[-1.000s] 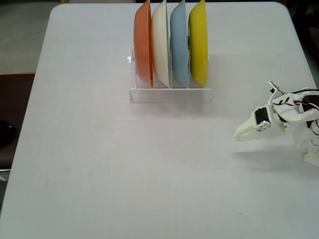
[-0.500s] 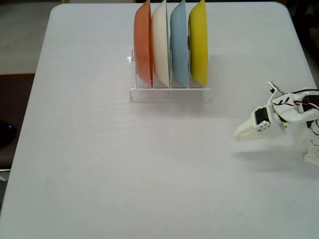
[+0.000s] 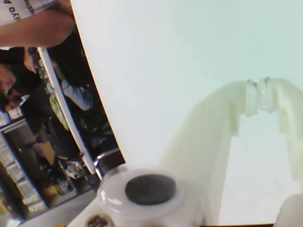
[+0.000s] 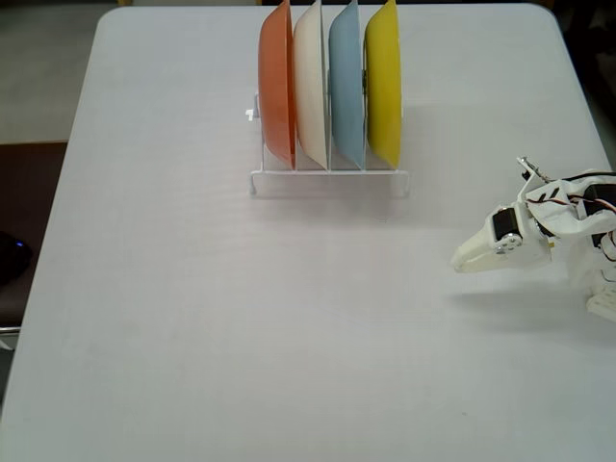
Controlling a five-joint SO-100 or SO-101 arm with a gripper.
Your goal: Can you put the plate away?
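Pale grey and matte, your rectangular table with rounded corners fills almost the whole fixed view, and its broad middle is bare. Dark floor shows past its left edge.

Near the far edge of the table stands a white wire plate rack with thin upright dividers. Four round plates stand on edge in it, side by side and close together. From left to right in the fixed view they are a glossy orange plate, a cream-white plate, a light blue plate, and your glossy bright yellow plate. The yellow plate is shallow and bowl-like, smooth and shiny, and about as large as its neighbours. It sits upright in the rightmost slot, just beside the blue plate.

At the right edge of the fixed view, well apart from the rack, you find the white plastic arm with its two-finger gripper low over the table, tips pointing left. Red and black wires run along its top. Nothing lies between the gripper and the rack.

The wrist view shows the gripper from behind. Its two off-white moulded fingers meet at the tips, pressed together with nothing between them, and a triangular gap opens below the tips. Behind them is only the washed-out pale tabletop. Left of the table's edge the wrist view shows a dark, cluttered room, too blurred to make out in detail.
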